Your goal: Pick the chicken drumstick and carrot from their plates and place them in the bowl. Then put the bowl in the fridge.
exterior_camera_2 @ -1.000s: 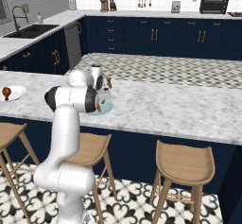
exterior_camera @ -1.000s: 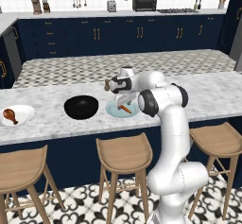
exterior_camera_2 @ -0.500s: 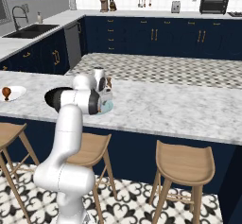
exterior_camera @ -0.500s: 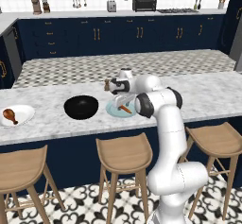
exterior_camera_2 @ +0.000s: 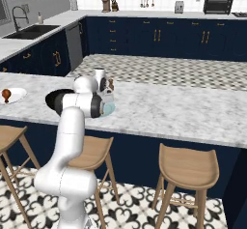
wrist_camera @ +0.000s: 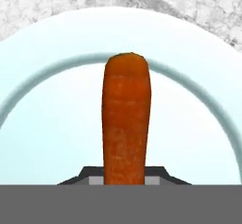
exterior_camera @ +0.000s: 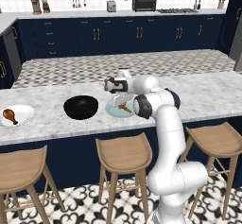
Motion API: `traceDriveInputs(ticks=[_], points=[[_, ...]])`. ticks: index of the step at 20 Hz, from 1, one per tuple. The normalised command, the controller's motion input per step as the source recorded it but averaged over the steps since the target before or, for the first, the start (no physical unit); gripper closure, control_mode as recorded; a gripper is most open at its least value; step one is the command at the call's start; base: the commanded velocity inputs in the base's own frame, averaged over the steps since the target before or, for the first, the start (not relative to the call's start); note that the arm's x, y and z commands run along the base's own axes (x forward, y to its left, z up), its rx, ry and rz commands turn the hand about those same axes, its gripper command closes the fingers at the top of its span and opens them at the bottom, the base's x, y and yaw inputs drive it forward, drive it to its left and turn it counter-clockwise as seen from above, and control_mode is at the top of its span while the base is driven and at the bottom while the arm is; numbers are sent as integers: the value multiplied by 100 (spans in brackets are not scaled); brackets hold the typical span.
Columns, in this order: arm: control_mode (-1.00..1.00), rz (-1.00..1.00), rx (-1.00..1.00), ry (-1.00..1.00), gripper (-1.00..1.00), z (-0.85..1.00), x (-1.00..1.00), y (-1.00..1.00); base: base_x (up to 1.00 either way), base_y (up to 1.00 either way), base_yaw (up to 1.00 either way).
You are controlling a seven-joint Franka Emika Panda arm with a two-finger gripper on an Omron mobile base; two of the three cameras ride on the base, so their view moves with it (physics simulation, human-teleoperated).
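From the camera on my hand, I look straight down on a slim orange carrot point(wrist_camera: 126, 119) lying on a round pale blue plate point(wrist_camera: 42, 100). The carrot runs up the middle of the picture, its near end sitting between the two dark fingers of my gripper point(wrist_camera: 124, 176), which have closed in on it from both sides. Speckled grey marble shows beyond the plate's rim.

From the left base camera, three wooden bar stools point(exterior_camera: 123, 154) stand nearest me along the front of a long marble counter point(exterior_camera: 208, 93). My white arm rises from the lower right and bends down over the counter, with the gripper point(exterior_camera: 124, 104) lowered onto the blue plate point(exterior_camera: 113, 110); the carrot point(exterior_camera: 125, 107) shows as a small orange sliver under the hand. Just left of that plate sits a round, deep, glossy black bowl point(exterior_camera: 81, 107). Well apart from it, at the counter's far left, a round white plate point(exterior_camera: 21, 114) holds a reddish-brown roasted chicken drumstick point(exterior_camera: 8, 116).

From the right base camera, the arm hides most of the blue plate point(exterior_camera_2: 110, 109), and the black bowl point(exterior_camera_2: 54, 98) peeks out behind it. The drumstick point(exterior_camera_2: 6, 94) lies on its white plate point(exterior_camera_2: 15, 95) at the left edge.

Behind the counter stand navy cabinets with brass handles point(exterior_camera: 94, 34), and a toaster oven point(exterior_camera: 147, 3) sits on the back worktop.
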Motion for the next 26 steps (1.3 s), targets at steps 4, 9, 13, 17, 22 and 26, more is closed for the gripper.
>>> traceDriveInputs(ticks=[4, 9, 13, 17, 22, 26], points=[[-100, 0, 0, 0, 100, 50, -11, -4, 0, 0, 0], [-100, -3, 0, 0, 100, 94, -65, -4, 0, 0, 0], [-100, -9, 0, 0, 100, 85, -95, 4, 0, 0, 0], [-100, -7, 0, 0, 100, 54, -81, 45, 0, 0, 0], [-100, -7, -1, 0, 100, 10, -61, 96, 0, 0, 0], [-100, -1, -1, -1, 100, 7, -18, 100, 0, 0, 0]])
